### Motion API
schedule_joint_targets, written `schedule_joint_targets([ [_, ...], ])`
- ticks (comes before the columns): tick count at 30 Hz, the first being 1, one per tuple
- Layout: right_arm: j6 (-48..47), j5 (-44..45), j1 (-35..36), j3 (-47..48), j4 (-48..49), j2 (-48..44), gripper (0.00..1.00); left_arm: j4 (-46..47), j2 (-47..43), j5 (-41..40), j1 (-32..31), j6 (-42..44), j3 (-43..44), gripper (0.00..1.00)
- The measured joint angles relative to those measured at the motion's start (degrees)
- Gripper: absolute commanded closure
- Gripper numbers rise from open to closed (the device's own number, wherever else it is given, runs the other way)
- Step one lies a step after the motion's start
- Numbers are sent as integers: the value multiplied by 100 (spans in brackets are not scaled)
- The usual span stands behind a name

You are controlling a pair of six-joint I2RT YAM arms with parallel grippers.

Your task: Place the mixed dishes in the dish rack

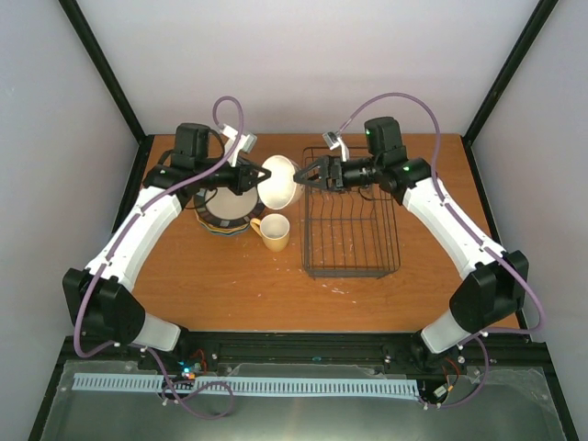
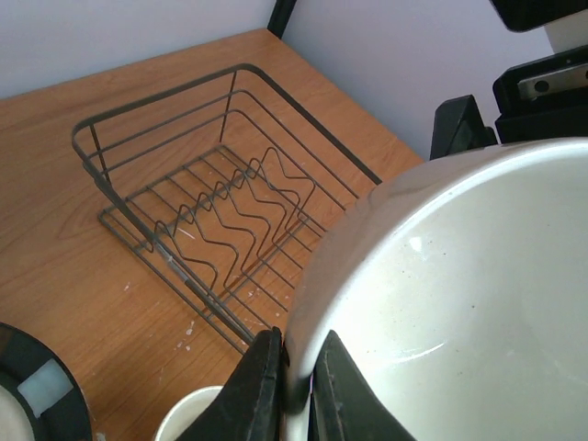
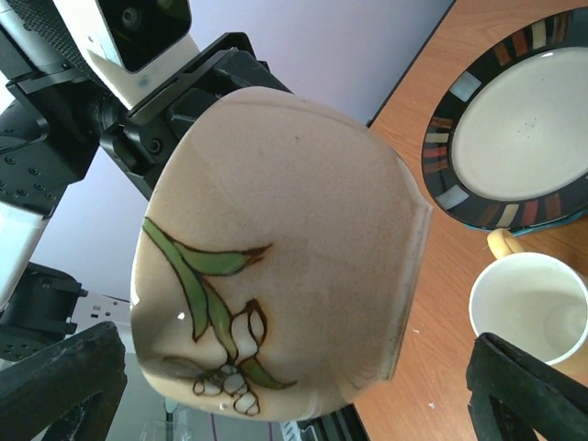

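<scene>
My left gripper (image 1: 250, 176) is shut on the rim of the small cream bowl (image 1: 278, 181) and holds it tilted in the air at the rack's far left corner. In the left wrist view its fingers (image 2: 262, 390) pinch the bowl's rim (image 2: 459, 276). My right gripper (image 1: 301, 175) is open and faces the bowl's flower-painted outside (image 3: 276, 266), one finger (image 3: 528, 390) on each side and apart from it. The dark wire dish rack (image 1: 351, 230) holds nothing; it also shows in the left wrist view (image 2: 211, 211). The yellow mug (image 1: 272, 232) stands left of the rack.
A stack of plates topped by the dark-rimmed cream plate (image 1: 225, 213) sits at the back left, under my left arm; it also shows in the right wrist view (image 3: 514, 119), next to the mug (image 3: 533, 312). Black frame posts stand at the table's far corners.
</scene>
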Motion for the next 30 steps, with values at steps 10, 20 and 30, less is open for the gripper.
schedule_joint_targets([
  [10,7,72,361,319,37,396,0,197,254,-55,-28,-144,391,99],
  [20,101,407,372,420,42,466,17,262,498,-55,-74,-149,553,99],
  [30,103,931,396,472,142,461,97,254,505,-249,-107,-271,557,99],
])
